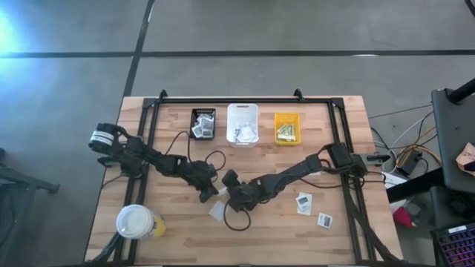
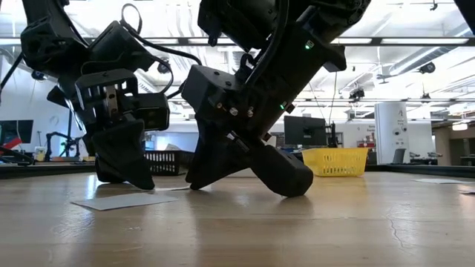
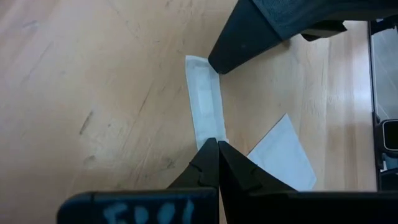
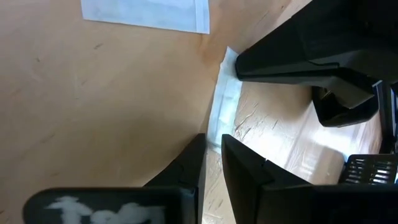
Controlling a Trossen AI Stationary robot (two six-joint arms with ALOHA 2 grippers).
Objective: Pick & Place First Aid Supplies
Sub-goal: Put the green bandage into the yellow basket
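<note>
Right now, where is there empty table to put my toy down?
Bare wood lies left of the black bin, and along the near edge between the cup and the two packets. The middle is crowded: both arms meet over a strip.

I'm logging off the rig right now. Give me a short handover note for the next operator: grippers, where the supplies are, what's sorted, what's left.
Left gripper: shut, tips pinching one end of a narrow white strip packet at table centre.
Right gripper: slightly parted, tips at the strip's other end; grip unclear.
A flat white packet lies beside the strip.
Done: packets already sit in the black bin, white bin and yellow bin.
Left: the strip, the flat packet, and two printed square packets near the right arm.
</note>
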